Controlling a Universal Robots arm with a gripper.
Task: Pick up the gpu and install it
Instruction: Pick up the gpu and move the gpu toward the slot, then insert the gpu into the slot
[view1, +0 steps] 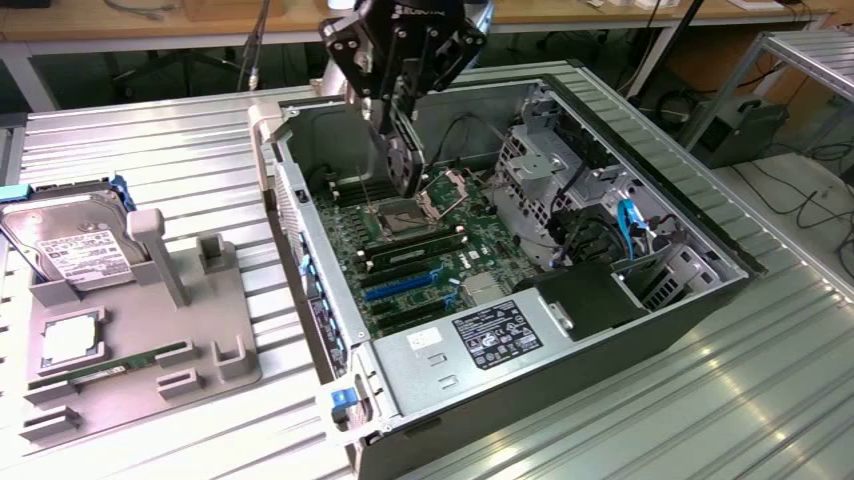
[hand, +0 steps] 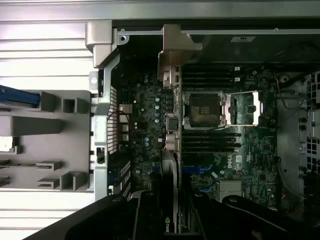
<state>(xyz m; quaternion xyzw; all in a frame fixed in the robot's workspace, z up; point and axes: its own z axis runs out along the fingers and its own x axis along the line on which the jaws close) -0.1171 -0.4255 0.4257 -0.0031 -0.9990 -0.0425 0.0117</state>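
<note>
Ribbed metal bench (view1: 160, 150) fills the foreground, with cluttered worktables and cables behind it. An open computer case (view1: 641, 180) lies on its side on the bench, its green motherboard (view1: 441, 255) facing up.

The robot arm comes down from above into the far end of the case. Its black pincer (view1: 390, 115) is closed on the gpu (view1: 398, 165), a thin dark card that hangs edge-on and roughly upright below the fingers. The card sits inside the case opening, above the motherboard and close to the uncovered CPU socket (view1: 398, 215). It is well apart from the blue expansion slot (view1: 400, 286), which lies nearer the camera. Whether its lower end touches the board cannot be told.

In the wrist view the card runs away from the pincer as a narrow dark strip. Its silver bracket (hand: 174, 52) is at the far end, near the case wall, and the socket lies just beside it.

On the exterior view's left, a grey holder tray (view1: 200, 340) rests on the bench beside the case. It carries a silver hard drive (view1: 67, 245) with a white label and, nearer the camera, a slim green RAM stick (view1: 114, 362). A silver power supply (view1: 494, 335) with a black label sits at the near end of the case.
</note>
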